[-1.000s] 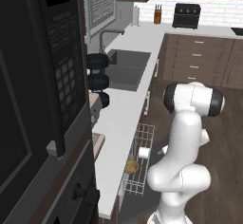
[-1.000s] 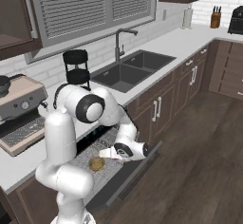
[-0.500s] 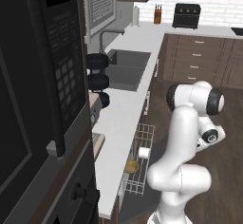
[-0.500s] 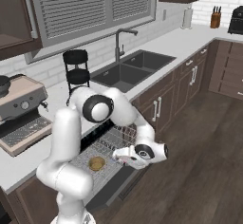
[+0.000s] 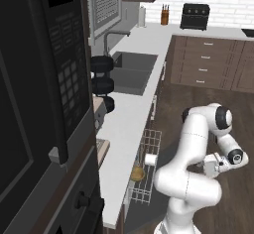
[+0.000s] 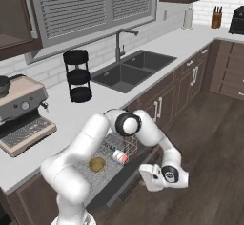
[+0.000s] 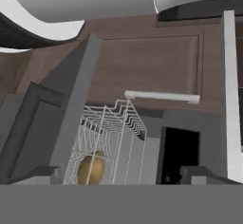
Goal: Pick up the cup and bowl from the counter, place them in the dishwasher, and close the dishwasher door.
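Hanging low over the floor, out past the open door (image 6: 125, 187), well clear of the counter (image 6: 71, 114): gripper (image 6: 148, 177) at the end of the folded arm, seen also in the left base view (image 5: 209, 165). Cannot tell whether the jaws stand wide or narrow; fingertips too small and turned away in both base views, hidden at the bottom of the hand view. Nothing seen held.

Lying in the pulled-out rack (image 6: 108, 158) of the dishwasher (image 5: 141, 198): bowl (image 6: 97, 164), tan and round, and cup (image 6: 120, 157), white with its red end facing outward, tipped on its side. Set close together, bowl toward the coffee-machine end, cup toward the sink end. Same pair in the left base view, bowl (image 5: 137, 173) nearer the camera, cup (image 5: 150, 158) just beyond it, both inside the rack (image 5: 145, 168). Showing through the wires in the hand view: bowl (image 7: 91, 169), low in the rack (image 7: 114, 142), with a cabinet front and its pale handle (image 7: 161, 96) behind.

Folded down flat beneath the rack: door, dark, not yet shut.

Standing on the counter: black stacked rounds (image 6: 77, 76) beside the sink (image 6: 133, 69), tap (image 6: 123, 39) behind the basin, coffee machine (image 6: 21, 112) at the near end.
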